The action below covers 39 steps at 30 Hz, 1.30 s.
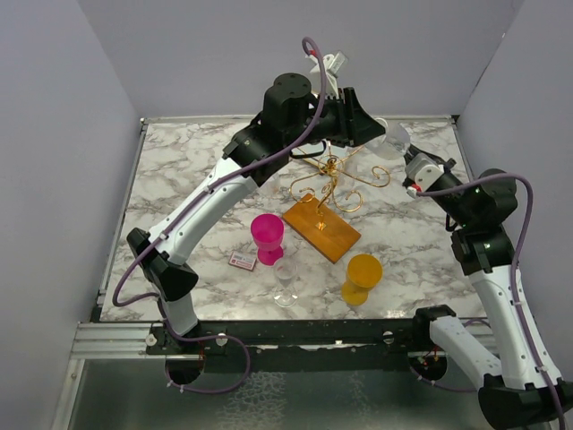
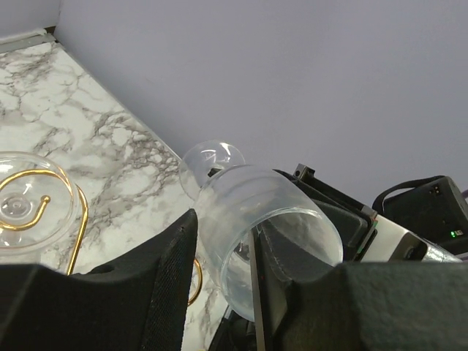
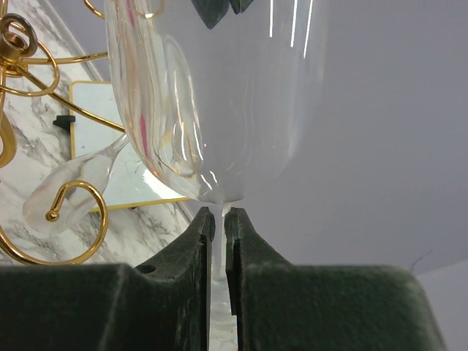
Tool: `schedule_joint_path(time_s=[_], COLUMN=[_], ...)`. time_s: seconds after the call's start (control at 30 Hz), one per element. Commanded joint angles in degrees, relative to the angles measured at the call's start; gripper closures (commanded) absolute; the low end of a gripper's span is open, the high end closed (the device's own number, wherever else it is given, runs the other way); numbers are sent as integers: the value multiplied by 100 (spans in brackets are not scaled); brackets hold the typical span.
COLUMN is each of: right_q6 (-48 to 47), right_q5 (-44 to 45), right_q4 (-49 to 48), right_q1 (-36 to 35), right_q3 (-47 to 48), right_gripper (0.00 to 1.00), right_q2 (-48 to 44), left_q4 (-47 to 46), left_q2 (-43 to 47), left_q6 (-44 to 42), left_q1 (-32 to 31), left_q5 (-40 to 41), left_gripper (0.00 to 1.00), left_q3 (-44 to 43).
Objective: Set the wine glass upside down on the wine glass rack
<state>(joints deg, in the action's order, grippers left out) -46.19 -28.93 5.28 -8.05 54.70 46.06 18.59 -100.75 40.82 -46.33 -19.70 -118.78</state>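
A clear wine glass point(image 1: 391, 139) is held in the air at the back of the table, just right of the gold wire rack point(image 1: 333, 179) on its orange-brown wooden base point(image 1: 322, 231). My right gripper point(image 3: 220, 216) is shut on the glass's stem, with the bowl point(image 3: 219, 95) right above the fingers. My left gripper point(image 2: 227, 248) straddles the rim of the bowl point(image 2: 248, 197). One finger point(image 2: 292, 270) is inside the bowl. The other finger point(image 2: 168, 278) is outside, with a gap to the glass wall. In the top view the left gripper point(image 1: 365, 121) and right gripper point(image 1: 414, 175) meet at the glass.
Another clear glass point(image 3: 69, 183) hangs on a rack arm, its foot point(image 2: 22, 201) in a gold hook. A gold-framed mirror point(image 3: 117, 124) stands behind the rack. A pink glass point(image 1: 267, 235), a small clear glass point(image 1: 286, 282), an orange glass point(image 1: 363, 276) and a small card point(image 1: 242, 261) stand near the front.
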Motion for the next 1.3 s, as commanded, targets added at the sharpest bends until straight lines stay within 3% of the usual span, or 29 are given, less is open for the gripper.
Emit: schedule_joint_path(time_s=[0.0, 0.13, 0.37, 0.43, 0.57, 0.63, 0.87, 1.03, 1.27], right_q6=[-298, -356, -248, -123, 232, 384, 1050, 2337, 5887], right_q5=[70, 85, -13, -55, -97, -160, -512, -831, -322], right_q4=[20, 67, 131, 144, 207, 345, 881, 363, -264], right_q1=[-125, -156, -179, -178, -179, -175, -179, -178, -179], right_q3=[299, 369, 434, 424, 432, 474, 1176, 1439, 1823], right_gripper=[99, 99, 98, 89, 58, 50, 47, 47, 48], right_q2=[16, 59, 74, 47, -22, -48, 40, 64, 353], left_q4=[190, 329, 387, 390, 128, -95, -1234, -1953, -2992], left_q2=[221, 248, 257, 258, 292, 434, 957, 1300, 1817], left_q6=[-217, -367, -553, -617, -710, -724, -790, -1167, -1495], left_q1=[34, 47, 45, 45, 48, 70, 223, 255, 261], left_q5=[25, 125, 185, 207, 293, 433, 1075, 1597, 2180], left_gripper=[64, 71, 100, 100, 100, 100, 100, 100, 100], left_q3=[-173, -180, -227, -313, -383, -355, 191, 594, 1369])
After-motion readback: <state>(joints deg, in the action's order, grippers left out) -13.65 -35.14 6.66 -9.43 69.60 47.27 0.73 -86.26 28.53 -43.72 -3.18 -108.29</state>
